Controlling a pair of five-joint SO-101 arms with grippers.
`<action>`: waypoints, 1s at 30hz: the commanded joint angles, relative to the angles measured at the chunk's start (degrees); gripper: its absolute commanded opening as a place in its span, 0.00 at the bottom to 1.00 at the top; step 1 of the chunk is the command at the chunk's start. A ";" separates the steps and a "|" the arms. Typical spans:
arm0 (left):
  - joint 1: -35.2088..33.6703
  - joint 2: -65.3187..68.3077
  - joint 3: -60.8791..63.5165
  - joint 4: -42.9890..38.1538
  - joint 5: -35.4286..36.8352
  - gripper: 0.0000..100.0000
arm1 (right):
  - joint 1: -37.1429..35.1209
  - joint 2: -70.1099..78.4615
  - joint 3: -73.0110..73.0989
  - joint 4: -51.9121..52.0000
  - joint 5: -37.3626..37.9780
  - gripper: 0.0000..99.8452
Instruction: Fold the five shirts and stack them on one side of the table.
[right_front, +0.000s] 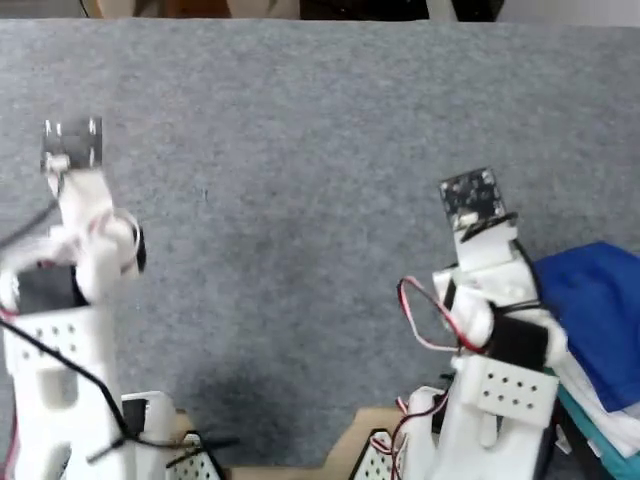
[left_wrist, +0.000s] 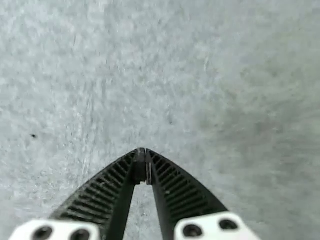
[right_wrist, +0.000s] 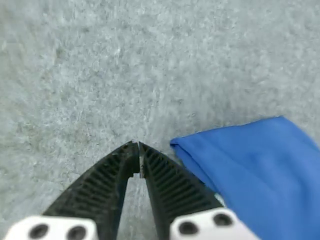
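A stack of folded shirts (right_front: 598, 345) lies at the table's right edge, a blue shirt (right_wrist: 255, 165) on top, with white and teal layers under it. My right gripper (right_wrist: 137, 149) hangs shut and holds nothing, just beside the blue shirt's corner over bare felt. In the high view the right arm (right_front: 490, 300) stands close to the left of the stack. My left gripper (left_wrist: 141, 154) is shut on nothing above the grey felt, and the left arm (right_front: 75, 230) stands at the table's left side.
Grey felt (right_front: 300, 150) covers the table, and a wide stretch of it lies between the two arms. Both arm bases (right_front: 110, 430) sit at the near edge with cables around them. A dark strip runs along the far edge.
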 joint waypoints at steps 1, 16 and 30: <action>-1.41 -9.36 15.91 -7.38 -0.70 0.02 | -1.10 -5.14 7.60 -5.45 -0.18 0.01; -2.02 -42.68 47.30 -12.04 -0.70 0.02 | -1.01 -39.69 37.67 -10.20 -0.18 0.01; -1.58 -50.42 54.77 -11.60 -0.44 0.02 | -7.78 -41.36 37.49 5.63 -0.18 0.01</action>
